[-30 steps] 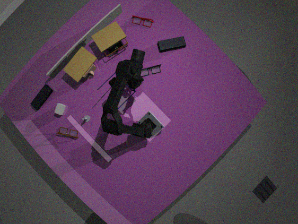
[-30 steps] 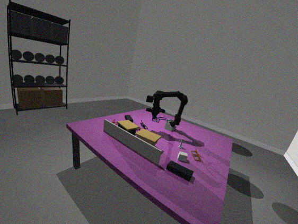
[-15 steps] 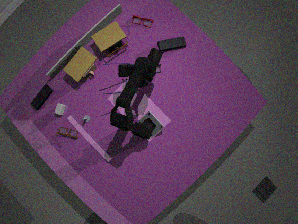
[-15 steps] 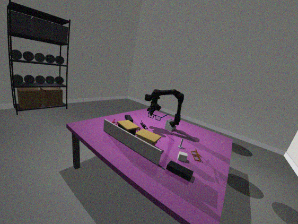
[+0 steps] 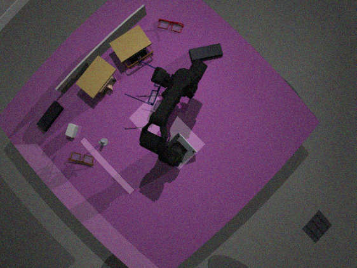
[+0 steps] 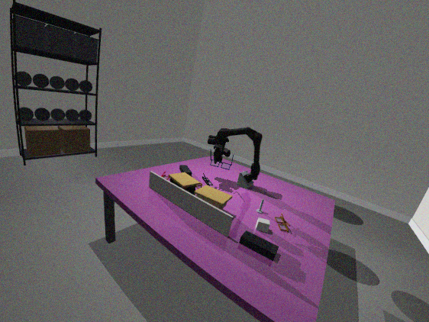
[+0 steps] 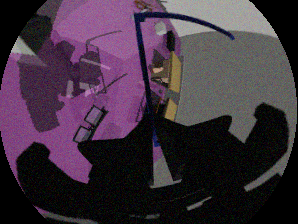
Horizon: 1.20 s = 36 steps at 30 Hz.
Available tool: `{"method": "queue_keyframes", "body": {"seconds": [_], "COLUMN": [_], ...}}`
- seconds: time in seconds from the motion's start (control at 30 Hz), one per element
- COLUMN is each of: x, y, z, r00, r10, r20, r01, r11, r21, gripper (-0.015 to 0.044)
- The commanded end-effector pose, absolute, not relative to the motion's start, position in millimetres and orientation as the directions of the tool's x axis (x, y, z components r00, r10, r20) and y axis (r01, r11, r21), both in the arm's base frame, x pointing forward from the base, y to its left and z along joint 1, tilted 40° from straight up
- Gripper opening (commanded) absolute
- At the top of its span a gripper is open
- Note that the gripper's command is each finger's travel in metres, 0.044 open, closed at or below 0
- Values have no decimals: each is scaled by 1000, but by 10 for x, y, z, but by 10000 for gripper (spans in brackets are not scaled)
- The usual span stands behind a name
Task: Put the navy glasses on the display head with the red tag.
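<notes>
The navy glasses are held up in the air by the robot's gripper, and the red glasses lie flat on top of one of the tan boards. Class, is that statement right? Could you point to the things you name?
Not quite: the red glasses [image 5: 171, 23] lie on the purple table [image 5: 254, 143], not on a tan board [image 5: 130, 42], as the top view shows. The navy glasses [image 6: 226, 165] are indeed held up by the gripper [image 6: 217, 162].

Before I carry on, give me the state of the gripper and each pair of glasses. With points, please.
Gripper [image 5: 161, 88] [image 6: 217, 161] [image 7: 150, 116]: shut on the navy glasses
Navy glasses [image 5: 138, 99] [image 6: 211, 156] [image 7: 143, 65]: held aloft, temples unfolded
Red glasses [image 5: 171, 22] [image 6: 164, 175]: on the table
Black glasses [image 6: 207, 179] [image 7: 91, 125]: on the table
Orange-brown glasses [image 5: 80, 160] [image 6: 282, 223]: on the table
</notes>
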State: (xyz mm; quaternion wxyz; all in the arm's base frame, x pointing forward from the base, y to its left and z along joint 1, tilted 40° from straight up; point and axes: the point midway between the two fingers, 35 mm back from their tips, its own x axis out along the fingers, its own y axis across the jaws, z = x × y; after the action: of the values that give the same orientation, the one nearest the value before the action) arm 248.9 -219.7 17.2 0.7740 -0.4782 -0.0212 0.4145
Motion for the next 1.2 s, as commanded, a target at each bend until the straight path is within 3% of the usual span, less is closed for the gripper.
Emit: {"method": "queue_keyframes", "body": {"seconds": [0.0, 0.63, 1.17], "x": [2488, 2491, 2553], "y": [-2196, -2191, -2050], "z": [172, 174, 224], "r00": [655, 653, 590], "r10": [662, 664, 698], "r20": [-364, -365, -406], "r01": [-620, -614, -309], "r11": [196, 181, -270], "r21": [-759, -769, -912], "gripper": [0, 0, 0]}}
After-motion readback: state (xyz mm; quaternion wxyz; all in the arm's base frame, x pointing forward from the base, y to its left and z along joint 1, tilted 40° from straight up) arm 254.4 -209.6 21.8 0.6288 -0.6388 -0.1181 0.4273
